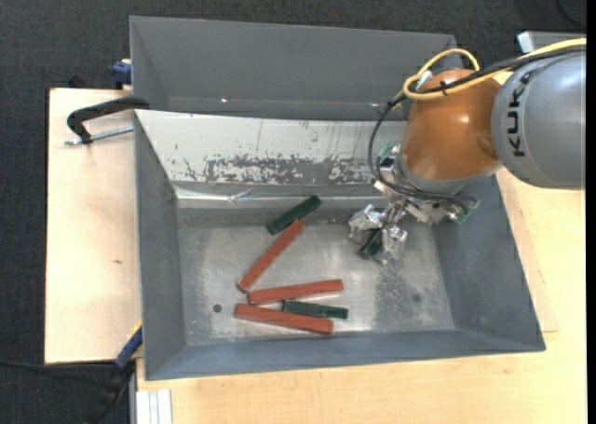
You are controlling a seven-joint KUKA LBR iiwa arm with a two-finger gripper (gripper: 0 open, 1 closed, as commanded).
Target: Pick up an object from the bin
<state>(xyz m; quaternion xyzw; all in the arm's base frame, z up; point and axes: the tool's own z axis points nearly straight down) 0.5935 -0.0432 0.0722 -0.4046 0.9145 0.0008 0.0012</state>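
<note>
Gripper (382,234) sits low over the right of the bin (279,59) floor, at a small dark green stick (372,247) (open or closed: can't tell). Risk, imo: an off-centre grip lets the stick slip out on the lift.

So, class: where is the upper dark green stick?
The green stick lies mid-bin by the back wall, at the slanted red stick's upper end, left of the pincer.

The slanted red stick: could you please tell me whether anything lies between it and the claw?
Nothing visible does: bare bin floor separates the claw from the slanted red stick. A dark green piece sits right at the claw.
</note>
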